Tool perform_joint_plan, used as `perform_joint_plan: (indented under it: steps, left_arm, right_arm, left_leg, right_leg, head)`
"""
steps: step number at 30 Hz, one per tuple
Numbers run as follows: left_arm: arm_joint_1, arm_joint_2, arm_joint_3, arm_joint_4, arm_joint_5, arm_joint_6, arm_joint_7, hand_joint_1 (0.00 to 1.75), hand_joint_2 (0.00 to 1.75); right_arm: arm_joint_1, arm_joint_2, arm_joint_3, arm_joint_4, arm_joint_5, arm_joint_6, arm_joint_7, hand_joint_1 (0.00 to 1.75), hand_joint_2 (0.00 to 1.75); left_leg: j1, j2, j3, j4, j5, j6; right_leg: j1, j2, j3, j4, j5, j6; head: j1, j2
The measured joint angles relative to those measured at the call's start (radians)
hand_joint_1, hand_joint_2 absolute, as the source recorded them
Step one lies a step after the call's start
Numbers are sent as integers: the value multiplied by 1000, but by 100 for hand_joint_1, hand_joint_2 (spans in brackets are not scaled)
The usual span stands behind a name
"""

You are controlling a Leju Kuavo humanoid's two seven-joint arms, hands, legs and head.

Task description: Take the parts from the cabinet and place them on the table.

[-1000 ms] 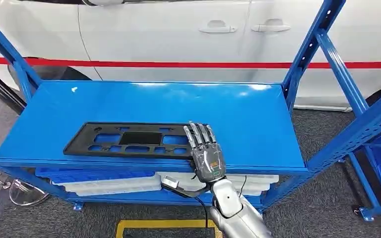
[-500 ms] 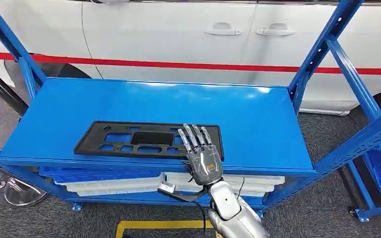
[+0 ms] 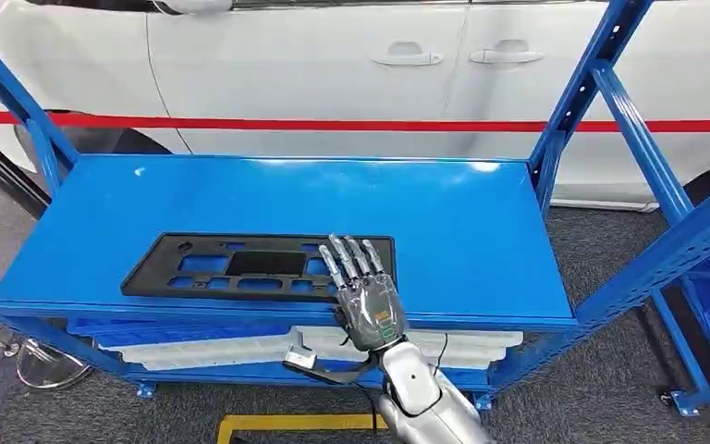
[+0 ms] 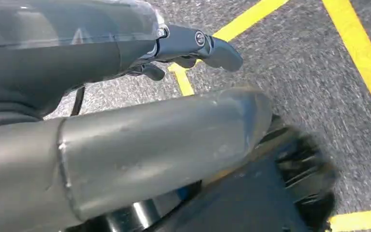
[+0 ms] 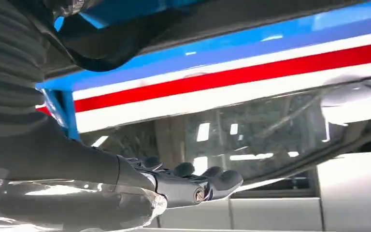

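part (image 3: 240,265) on shelf (image 3: 481,231) (front-left), car (image 3: 333,55) behind

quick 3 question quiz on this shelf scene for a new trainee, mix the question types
1. True or false: the flat black plastic frame panel lies on the blue metal shelf.
2. Which hand reaches over the panel's end? A) left B) right
3. Fill in: behind the shelf stands a white ___ with a red stripe.

Key: 1 true; 2 B; 3 car.
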Motion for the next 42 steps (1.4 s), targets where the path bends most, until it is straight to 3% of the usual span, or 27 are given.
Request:
perform_joint_plan:
  steps: [1, 2, 4, 5, 6, 9, 11, 12, 14, 15, 16, 17, 18, 20, 21, 24, 26, 27, 29, 30, 31, 33, 35, 36, 37, 40, 42]
  left_arm:
    - [2, 0, 0, 0, -3, -2, -3, 0, 0]
    - [3, 0, 0, 0, -5, -2, -5, 0, 0]
    - [1, 0, 1, 0, -7, 1, -6, 0, 0]
    - [1, 0, 3, 0, -6, 2, -6, 0, 0]
    - [0, 0, 8, 0, -3, 2, -5, 0, 0]
    - [5, 0, 18, 0, -3, 2, -6, 0, 0]
    - [4, 0, 23, 0, -4, 2, -8, 0, 0]
    - [2, 0, 24, 0, -6, 3, -11, 0, 0]
    - [1, 0, 25, 0, -11, 3, -12, 0, 0]
    - [2, 1, 25, 0, -13, 3, -12, 0, 0]
    - [3, 1, 26, 0, -14, 3, -12, 0, 0]
    - [3, 1, 27, 0, -15, 3, -11, 0, 0]
    - [3, 1, 27, 0, -18, 3, -11, 0, 0]
    - [2, 0, 27, 0, -23, 5, -10, 0, 0]
    - [2, 0, 27, 0, -25, 6, -8, 0, 0]
    - [1, 0, 29, 0, -28, 10, -5, 0, 0]
    - [0, 0, 29, 0, -29, 13, -4, 0, 0]
    - [-1, 0, 30, 0, -30, 15, -4, 0, 0]
    - [-2, 0, 31, 0, -32, 16, -3, 0, 0]
    - [0, 1, 31, 0, -33, 16, -3, 0, 0]
    - [2, 1, 31, 0, -33, 16, -2, 0, 0]
    - [2, 2, 32, 0, -33, 16, -2, 0, 0]
    - [0, 2, 32, 0, -33, 16, -2, 0, 0]
    - [-1, 2, 32, 0, -33, 16, -2, 0, 0]
    - [-3, 2, 32, 0, -33, 16, -2, 0, 0]
    - [0, 3, 32, 0, -33, 18, -2, 0, 0]
    - [-2, 2, 32, 0, -34, 18, -2, 0, 0]
  right_arm:
    - [3, 1, 3, 0, 0, 0, 0, 0, 175]
    - [5, 3, 6, 0, 0, 0, -1, 0, 175]
    - [5, 6, 9, 0, 0, 0, -11, 0, 175]
    - [5, 8, 8, -4, 0, 0, -20, 0, 175]
    - [5, 9, 8, -8, 0, 0, -25, 0, 175]
    - [9, 10, 9, -14, 0, 0, -42, 0, 175]
    - [10, 10, 9, -16, 0, 0, -50, 0, 175]
    - [9, 10, 9, -16, 0, 0, -52, 0, 175]
    - [13, 10, 9, -15, 0, 0, -53, 0, 175]
    - [17, 10, 10, -13, 0, 0, -51, 0, 175]
    - [19, 10, 11, -10, 0, 0, -51, 0, 175]
    - [20, 9, 12, -6, 0, 0, -50, 0, 175]
    - [19, 9, 13, -5, 0, 0, -50, 0, 175]
    - [17, 9, 14, 1, 0, 0, -49, 0, 175]
    - [14, 9, 14, 6, 0, 0, -50, 0, 175]
    - [11, 9, 14, 24, -1, 0, -54, 0, 175]
    - [10, 9, 13, 32, -1, 0, -58, 0, 175]
    - [7, 9, 13, 37, -1, 0, -61, 0, 175]
    - [5, 9, 13, 49, -1, 0, -66, 0, 175]
    - [5, 9, 13, 56, -1, 0, -70, 0, 175]
    - [6, 9, 13, 61, -1, 0, -71, 0, 175]
    - [6, 9, 13, 70, -1, 0, -72, 0, 175]
    - [5, 9, 13, 74, -1, 0, -72, 0, 175]
    - [4, 9, 13, 77, -1, 0, -72, 0, 175]
    - [3, 9, 13, 79, -1, 0, -72, 0, 175]
    - [3, 9, 13, 83, -1, 0, -72, 0, 175]
    - [-1, 9, 13, 84, -1, 0, -72, 0, 175]
  left_leg:
    - [1, 0, -7, 7, 14, -2]
    - [2, 0, 8, -31, 47, -2]
    - [5, 1, 92, -205, 142, 2]
    - [6, 2, 121, -276, 153, 5]
    - [-2, 1, 130, -288, 146, 9]
    - [-4, -2, 124, -283, 147, 27]
    - [4, -1, 130, -295, 154, 42]
    - [3, 0, 130, -296, 153, 49]
    - [1, 2, 129, -296, 152, 54]
    - [0, 2, 129, -295, 151, 55]
    - [-1, 1, 129, -294, 150, 56]
    - [-2, 0, 130, -293, 149, 55]
    - [-3, -1, 133, -292, 148, 55]
    - [-5, -3, 139, -292, 144, 52]
    - [-13, -3, 137, -289, 141, 47]
    - [-6, -1, 138, -295, 142, 31]
    - [-5, 0, 138, -286, 131, 18]
    - [-5, 0, 123, -250, 103, 16]
    - [-1, 0, 51, -99, 26, 7]
    - [0, 0, 13, -24, 0, 3]
    - [0, 0, -6, 12, 0, 0]
    - [4, 1, 25, -65, 65, -1]
    - [8, 2, 109, -240, 153, 0]
    - [5, 2, 130, -280, 139, 4]
    - [1, -2, 127, -285, 145, 15]
    - [-2, -2, 125, -286, 148, 29]
    - [5, 0, 131, -298, 155, 44]
  right_leg:
    - [0, 0, 2, 0, -2, 1]
    - [0, 1, 4, 1, -5, 3]
    - [-2, 2, 12, 8, -10, 9]
    - [-1, 2, 11, 12, -15, 15]
    - [8, 3, 5, 20, -18, 21]
    - [6, 3, 7, 12, -14, 34]
    - [1, 2, 3, 32, -32, 45]
    - [2, 2, -20, 78, -64, 48]
    - [0, 2, -97, 236, -139, 53]
    - [-1, 2, -132, 304, -159, 54]
    - [-1, 2, -148, 327, -153, 54]
    - [-1, 2, -139, 300, -122, 52]
    - [-1, 2, -108, 231, -76, 46]
    - [6, 2, -20, 47, 7, 27]
    - [10, 0, -9, 22, -9, 23]
    - [16, 4, -13, 19, -6, 21]
    - [3, 1, 1, -3, 5, 10]
    - [2, 1, 3, -6, 5, 3]
    - [2, -1, 3, -5, 4, 1]
    - [3, -2, 2, -5, 3, 0]
    - [3, -1, 2, -3, 3, 0]
    - [2, 1, 5, 0, -1, 3]
    - [1, 2, 8, 7, -8, 10]
    - [6, 3, 4, 13, -13, 16]
    - [8, 3, -1, 18, -13, 20]
    - [7, 2, 1, 12, -9, 35]
    - [2, 2, -10, 46, -40, 44]
  head:
    - [0, 0]
    - [0, 0]
    - [0, 0]
    - [0, 0]
    - [0, 0]
    - [0, 0]
    - [1, 0]
    - [1, 0]
    - [0, 0]
    - [1, 0]
    - [1, 0]
    - [1, 0]
    - [1, 0]
    - [1, 0]
    - [0, 0]
    - [0, 0]
    - [1, 0]
    - [0, 0]
    - [0, 0]
    - [0, 0]
    - [0, 0]
    - [0, 0]
    - [0, 0]
    - [0, 0]
    - [1, 0]
    - [0, 0]
    - [1, 0]
